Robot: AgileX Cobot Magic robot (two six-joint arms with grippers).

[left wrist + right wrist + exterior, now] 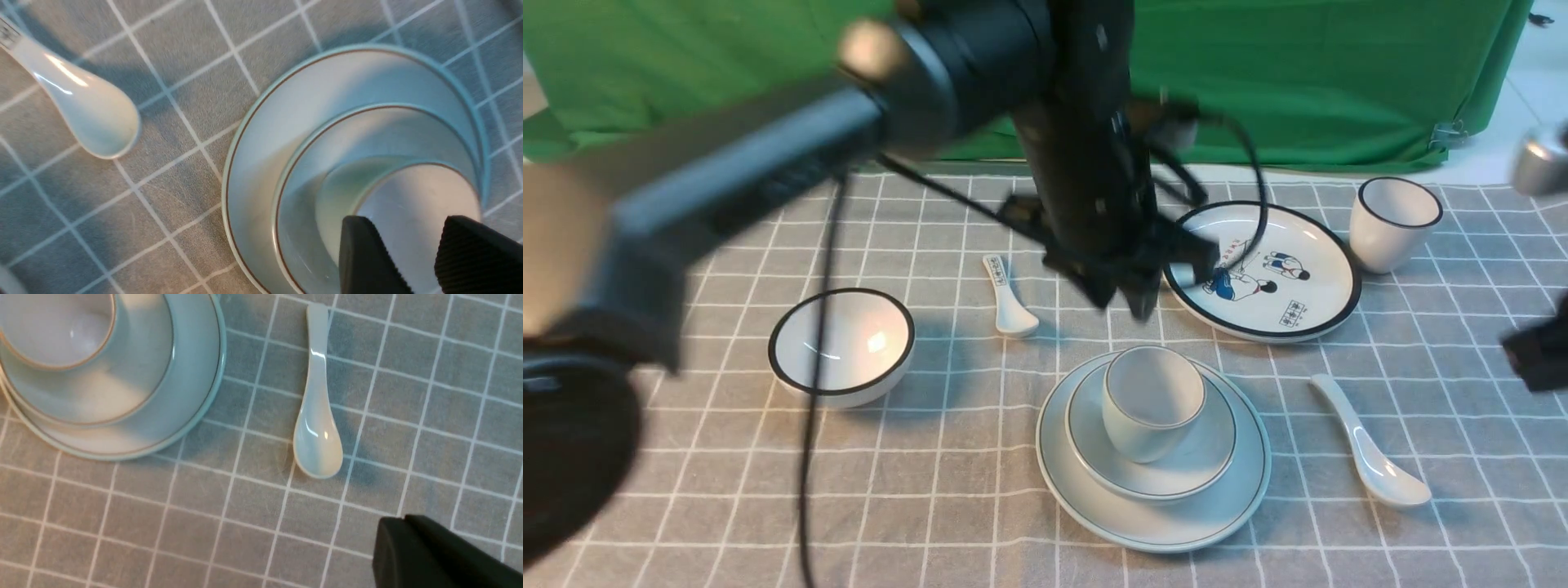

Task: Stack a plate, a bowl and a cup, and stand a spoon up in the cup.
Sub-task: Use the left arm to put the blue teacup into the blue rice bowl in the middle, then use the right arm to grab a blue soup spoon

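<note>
Grey-white stack is up: cup (1153, 400) in bowl (1205, 465) on plate (1152, 527).
Spoon (1372, 449) flat on cloth (931, 457) right of it. My left gripper (1127, 298) is parted and empty above the cup; right gripper (408, 547): can't tell.

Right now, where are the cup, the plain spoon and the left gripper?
cup (1152, 396): front view, on its inside.
plain spoon (316, 392): right wrist view, on the middle of the handle.
left gripper (406, 224): left wrist view, in the gap between its open fingertips.
</note>
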